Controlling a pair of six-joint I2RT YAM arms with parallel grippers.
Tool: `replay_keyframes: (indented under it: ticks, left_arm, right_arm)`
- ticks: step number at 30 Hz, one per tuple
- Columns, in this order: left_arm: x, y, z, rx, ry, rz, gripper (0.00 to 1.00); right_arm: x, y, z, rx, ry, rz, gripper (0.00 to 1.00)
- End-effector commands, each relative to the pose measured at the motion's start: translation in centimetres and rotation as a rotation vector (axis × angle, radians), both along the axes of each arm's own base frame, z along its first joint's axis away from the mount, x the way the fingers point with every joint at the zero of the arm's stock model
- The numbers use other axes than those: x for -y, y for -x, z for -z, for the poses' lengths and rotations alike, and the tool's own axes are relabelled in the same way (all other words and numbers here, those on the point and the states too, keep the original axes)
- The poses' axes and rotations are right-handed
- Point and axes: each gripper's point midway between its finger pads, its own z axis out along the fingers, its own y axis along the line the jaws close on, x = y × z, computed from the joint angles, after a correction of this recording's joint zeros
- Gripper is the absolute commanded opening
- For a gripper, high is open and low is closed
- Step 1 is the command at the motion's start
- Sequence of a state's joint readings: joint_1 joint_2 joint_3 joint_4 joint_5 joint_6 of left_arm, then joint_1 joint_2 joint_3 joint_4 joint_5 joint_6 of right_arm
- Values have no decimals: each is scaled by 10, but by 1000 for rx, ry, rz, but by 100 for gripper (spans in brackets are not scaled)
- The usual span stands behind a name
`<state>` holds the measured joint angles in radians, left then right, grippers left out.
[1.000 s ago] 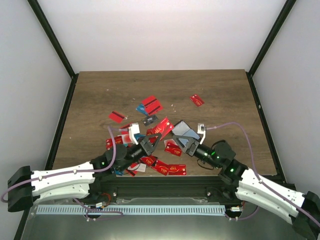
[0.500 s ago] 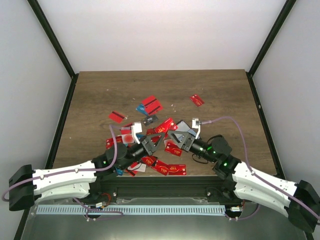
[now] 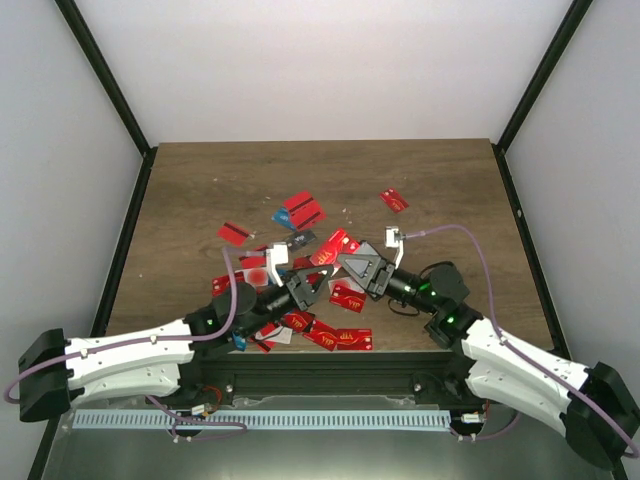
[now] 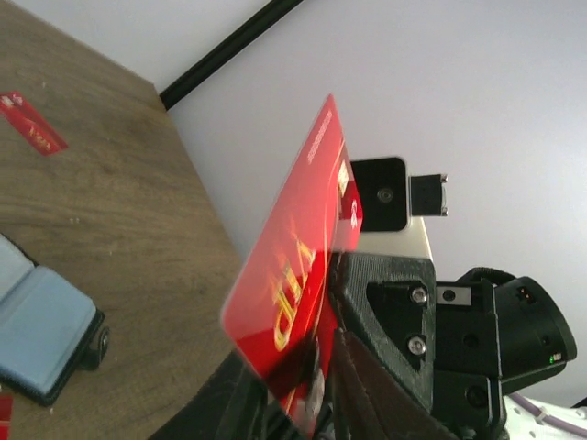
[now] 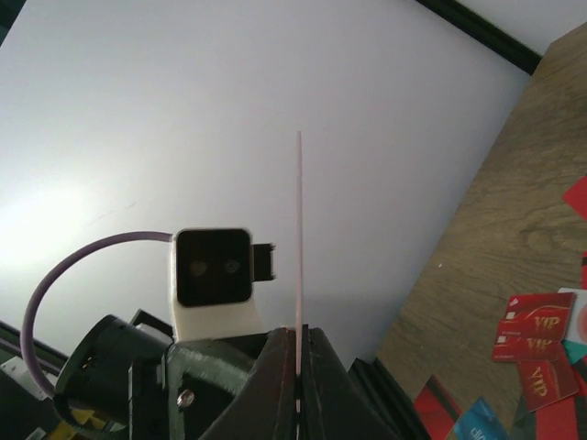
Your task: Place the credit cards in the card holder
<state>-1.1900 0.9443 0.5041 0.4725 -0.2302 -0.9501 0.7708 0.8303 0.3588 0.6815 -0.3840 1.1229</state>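
Note:
A red credit card (image 4: 303, 275) with gold lettering stands upright between my two grippers, above the near middle of the table. My right gripper (image 5: 298, 339) is shut on it; the card (image 5: 299, 229) shows edge-on there, rising out of the pinched jaws. My left gripper (image 4: 307, 403) is open, its jaws slightly apart around the card's lower end. From above, the left gripper (image 3: 312, 283) and right gripper (image 3: 350, 266) meet tip to tip. The card holder (image 4: 41, 335) lies open on the table, grey-blue inside up. Several more credit cards (image 3: 303, 210) lie scattered.
Loose red cards lie at the back right (image 3: 395, 200), at the left (image 3: 233, 233) and along the near edge (image 3: 340, 338). A blue card (image 3: 283, 217) sits by the red pair. Black frame posts (image 3: 520, 100) and white walls bound the wooden table (image 3: 450, 180).
My right gripper swung left to meet the left one and shut on the red card. The left jaws, shut on that card before, have parted.

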Motion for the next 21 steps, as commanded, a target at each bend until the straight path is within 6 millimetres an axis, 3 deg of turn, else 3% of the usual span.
replay_keyframes:
  ticks: [1,3,7,10,15,21]
  left_arm:
    - [-4,1,-11,68,-91,12,35]
    - [-13,-1,-16,115,-162,-4,50]
    - [-37,-6,-22,204,-332,-46,66]
    - [-45,5,-34,314,-361,3,74]
    - [-38,20,-38,377,-456,153,71]
    - [-16,42,-28,378,-473,355,70]
  right_arm:
    - [7,-3,-18,82,16,-15,1]
    - [13,-9,-15,113,78,-16,1]
    - [26,-17,-7,199,199,-9,1]
    - [26,-13,0,254,254,-57,1]
    - [15,16,10,333,268,-271,1]
    - [18,56,-1,469,211,-443,1]
